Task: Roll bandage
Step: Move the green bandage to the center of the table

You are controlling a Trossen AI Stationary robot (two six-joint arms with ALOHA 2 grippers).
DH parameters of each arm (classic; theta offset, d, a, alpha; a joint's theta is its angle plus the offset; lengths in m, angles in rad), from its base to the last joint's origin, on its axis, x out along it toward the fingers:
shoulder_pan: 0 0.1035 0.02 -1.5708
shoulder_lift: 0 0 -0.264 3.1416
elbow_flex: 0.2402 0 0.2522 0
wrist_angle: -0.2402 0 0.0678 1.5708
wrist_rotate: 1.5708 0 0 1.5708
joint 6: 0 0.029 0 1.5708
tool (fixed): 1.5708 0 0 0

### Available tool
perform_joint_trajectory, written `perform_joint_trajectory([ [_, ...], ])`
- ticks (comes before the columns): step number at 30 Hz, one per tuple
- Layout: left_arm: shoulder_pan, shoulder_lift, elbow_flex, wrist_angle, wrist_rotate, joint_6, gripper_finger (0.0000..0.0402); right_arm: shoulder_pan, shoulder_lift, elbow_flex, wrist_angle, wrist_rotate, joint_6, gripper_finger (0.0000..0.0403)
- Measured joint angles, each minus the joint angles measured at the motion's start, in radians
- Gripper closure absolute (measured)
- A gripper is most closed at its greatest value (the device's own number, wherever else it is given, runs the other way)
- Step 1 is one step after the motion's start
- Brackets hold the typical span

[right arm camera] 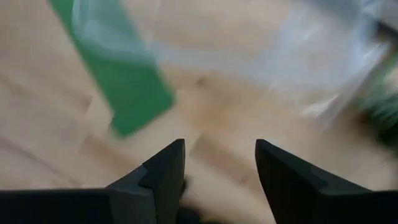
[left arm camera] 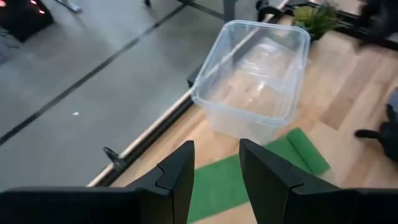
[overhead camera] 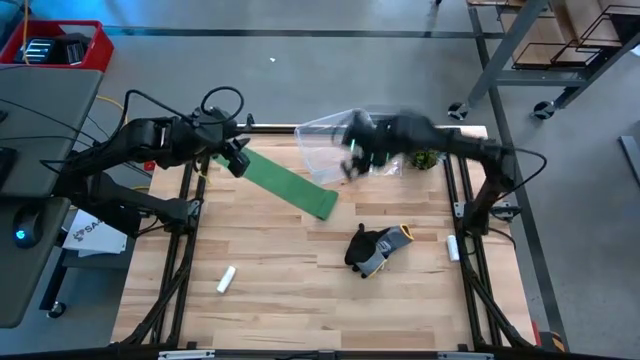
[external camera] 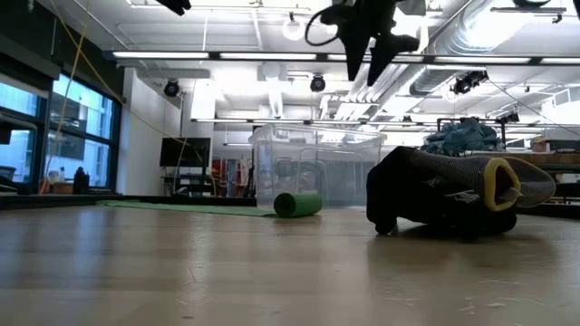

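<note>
Overhead, the right pincer (overhead camera: 352, 160) gapes empty near the bandage (overhead camera: 290, 183).

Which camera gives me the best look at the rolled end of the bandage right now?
The low view: the bandage shows its small roll side-on, with the flat strip trailing away. The high view shows the whole strip from above, the roll only as its end. The left wrist view catches the roll larger; the right wrist view is smeared.

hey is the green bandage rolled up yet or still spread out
Mostly spread out. The bandage lies as a flat strip on the table, with only its end by the clear container rolled.
</note>
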Motion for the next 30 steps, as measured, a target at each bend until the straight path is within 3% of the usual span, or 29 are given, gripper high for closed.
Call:
perform_joint_trajectory([
  [3,0.004,0.000,-0.011,-0.003,0.031,0.002,0.0277,0.109,-0.001,-0.153,0.170,-0.076,0.191,0.0215],
  [6,0.030,0.001,-0.032,-0.011,0.100,0.013,0.0277,0.154,0.002,-0.318,0.475,-0.139,0.388,0.0215],
  [8,0.050,0.003,-0.051,-0.007,0.157,0.023,0.0277,0.146,0.003,-0.406,0.668,-0.121,0.505,0.0215],
  [11,0.075,0.005,-0.084,-0.003,0.233,0.026,0.0277,0.116,0.002,-0.511,0.821,-0.065,0.660,0.0215],
  [16,0.093,0.005,-0.110,0.001,0.317,0.025,0.0277,0.087,0.002,-0.613,0.925,-0.093,0.783,0.0215],
  [26,0.092,0.004,-0.111,0.015,0.320,0.025,0.0277,0.050,0.132,-0.615,1.073,-0.154,0.844,0.0215],
  [30,0.092,0.004,-0.111,0.015,0.320,0.011,0.0277,0.024,0.135,-0.613,1.049,-0.158,0.832,0.0215],
])
